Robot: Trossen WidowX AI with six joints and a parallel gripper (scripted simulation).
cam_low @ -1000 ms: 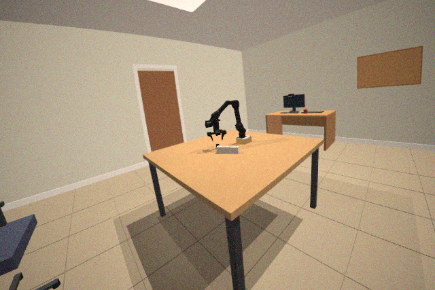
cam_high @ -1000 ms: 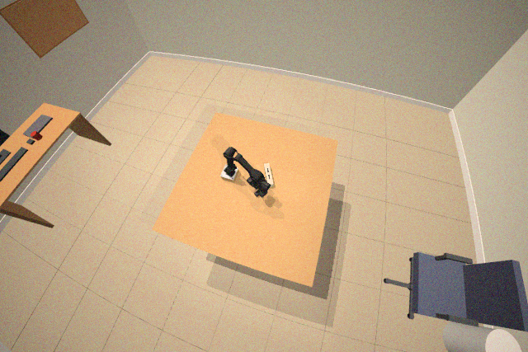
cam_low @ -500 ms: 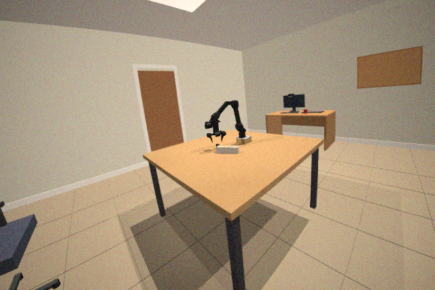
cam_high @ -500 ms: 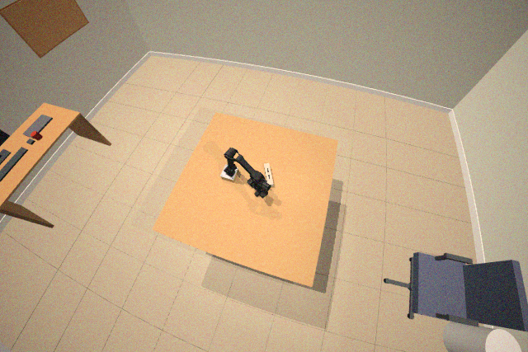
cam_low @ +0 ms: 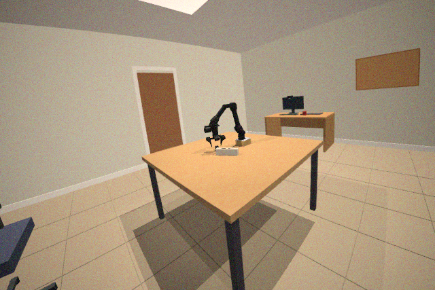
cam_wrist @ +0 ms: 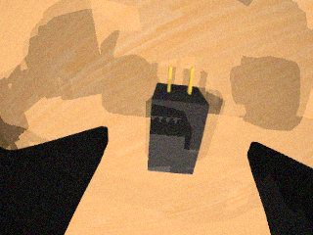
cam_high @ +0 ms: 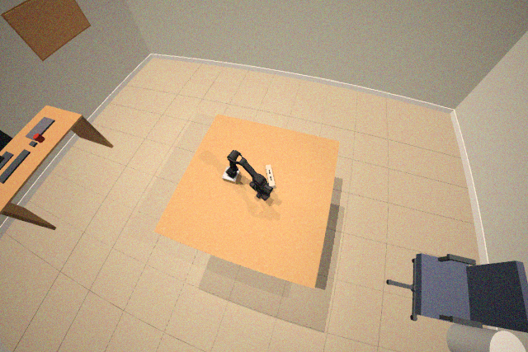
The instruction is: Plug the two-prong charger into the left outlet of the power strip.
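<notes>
Black jaws in the top view are beside the white power strip on the wooden desk. From outside, they hover above the desk, spread wide. At the wrist, the charger (two gold prongs showing) lies on the desk, ungripped.

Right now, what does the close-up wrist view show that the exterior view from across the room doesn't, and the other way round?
Only the wrist view: the two yellow prongs of the charger, clear enough to count.

Only the exterior view: the white power strip, the brown door, the desk with its monitor, and the corkboard.

Both: the wooden tabletop and the open hand, its two black fingers apart.
</notes>
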